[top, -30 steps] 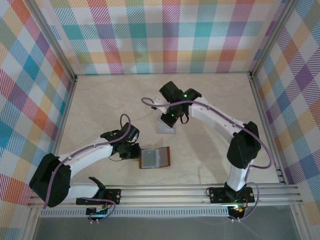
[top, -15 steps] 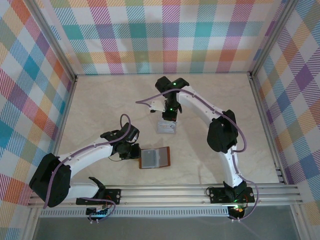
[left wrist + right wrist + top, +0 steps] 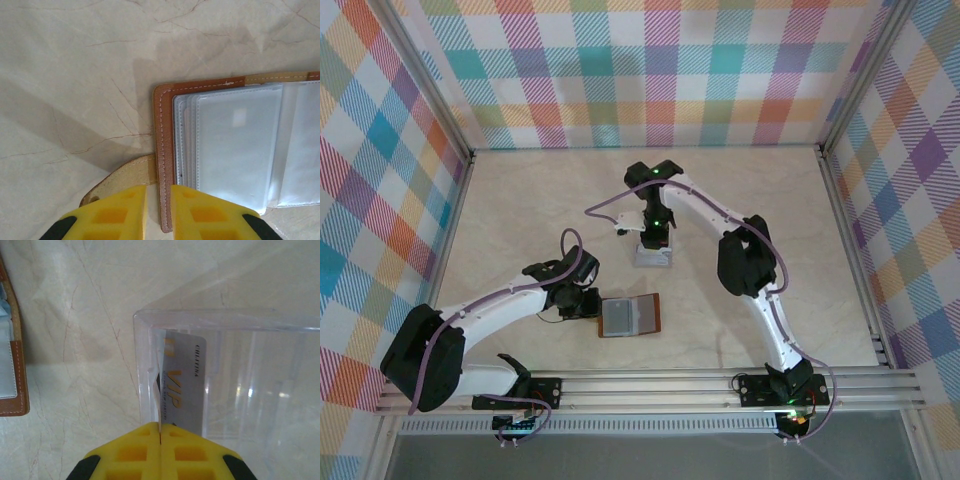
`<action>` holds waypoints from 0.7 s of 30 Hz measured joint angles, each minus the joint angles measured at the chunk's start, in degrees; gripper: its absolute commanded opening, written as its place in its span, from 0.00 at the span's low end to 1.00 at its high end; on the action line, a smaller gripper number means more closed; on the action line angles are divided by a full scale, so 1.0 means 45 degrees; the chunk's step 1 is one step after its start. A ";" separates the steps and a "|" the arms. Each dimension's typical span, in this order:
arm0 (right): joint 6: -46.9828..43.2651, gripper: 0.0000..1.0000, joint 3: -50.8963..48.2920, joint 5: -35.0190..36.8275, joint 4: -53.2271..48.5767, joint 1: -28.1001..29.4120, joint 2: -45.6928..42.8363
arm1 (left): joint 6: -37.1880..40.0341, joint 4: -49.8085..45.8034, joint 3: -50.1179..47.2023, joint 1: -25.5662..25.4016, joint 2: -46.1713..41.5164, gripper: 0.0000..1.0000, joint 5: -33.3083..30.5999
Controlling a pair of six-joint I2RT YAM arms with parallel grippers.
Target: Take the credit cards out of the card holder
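Two arms reach over the pale marbled table (image 3: 520,200), with plaid walls (image 3: 650,70) closing it in on three sides. From above, you see the card holder (image 3: 630,314) lying open toward the near edge with its pockets up, and the left gripper (image 3: 588,303) at its left edge. Farther back, apart from the holder, a clear box (image 3: 653,257) sits on the table. The right gripper (image 3: 656,238) hangs directly over it, its arm arching in from the right.

On the left wrist camera, the holder's stitched brown edge and a stack of clear pockets (image 3: 235,150) take up the right half. The tan snap tab (image 3: 122,175) sticks out to the left and passes under one yellow finger (image 3: 117,212). The jaws are nearly together — the leather edge runs into the slim gap between them, but you do not yet have a grip on the holder's rim.

On the right wrist camera, the box's corner sits just ahead of the tips. A grey credit card (image 3: 184,385) with orange "VIP" lettering lies inside, against the left wall. The jaws are nearly closed, and the card's near end slips under the tips — you cannot tell whether it is pinched. The holder's brown edge shows at the far left.
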 measured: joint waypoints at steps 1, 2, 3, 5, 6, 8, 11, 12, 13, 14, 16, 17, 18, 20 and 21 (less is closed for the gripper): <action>-0.0049 0.03 0.0000 -0.0044 -0.0015 0.0000 0.0058 | 0.0000 -0.0010 -0.0010 0.0005 0.0024 0.21 -0.0005; -0.0083 0.15 0.0000 -0.0078 -0.0029 0.0000 0.0097 | 0.0000 -0.0005 -0.0010 0.0005 0.0039 0.21 -0.0005; -0.0087 0.24 0.0000 -0.0078 -0.0029 0.0000 0.0117 | 0.0000 0.0000 -0.0010 0.0005 0.0049 0.21 0.0000; -0.0058 0.35 0.0000 0.0063 0.0092 0.0000 0.0117 | 0.0000 -0.0005 -0.0010 0.0005 0.0053 0.21 -0.0005; 0.0024 0.36 0.0000 0.0199 0.0228 -0.0005 0.0117 | 0.0000 0.0000 -0.0010 0.0005 0.0053 0.21 0.0000; 0.0243 0.37 -0.0010 0.0563 0.0685 -0.0063 0.0112 | 0.0000 -0.0005 -0.0010 0.0015 0.0049 0.21 0.0000; 0.0500 0.37 -0.0267 0.0962 0.1433 -0.0073 -0.0180 | 0.0000 -0.0005 -0.0010 0.0029 0.0049 0.21 -0.0005; 0.0593 0.37 -0.0364 0.1083 0.1613 -0.0073 -0.0364 | 0.0000 -0.0005 -0.0010 0.0029 0.0044 0.21 -0.0005; 0.0680 0.38 -0.0442 0.1151 0.1753 -0.0073 -0.0529 | 0.0000 -0.0005 -0.0010 0.0029 0.0044 0.21 -0.0005; 0.0826 0.38 -0.0554 0.1224 0.1928 -0.0073 -0.0782 | 0.0000 -0.0005 -0.0010 0.0029 0.0044 0.21 -0.0005; 0.1083 0.38 -0.0797 0.1365 0.2215 -0.0073 -0.1273 | 0.0000 0.0000 -0.0024 0.0029 0.0019 0.21 -0.0010; 0.1277 0.39 -0.0923 0.1428 0.2356 -0.0068 -0.1554 | 0.0000 -0.0005 -0.0044 0.0039 -0.0015 0.21 -0.0005; 0.1515 0.40 -0.1049 0.1472 0.2497 -0.0044 -0.1802 | 0.0000 0.0000 -0.0073 0.0063 -0.0053 0.21 -0.0010; 0.2244 0.40 -0.1433 0.1447 0.2866 0.0015 -0.2365 | 0.0000 0.0015 -0.0126 0.0092 -0.0083 0.20 -0.0005; 0.2691 0.40 -0.1627 0.1399 0.3021 0.0029 -0.2628 | 0.0000 0.0053 -0.0155 0.0126 -0.0083 0.20 0.0005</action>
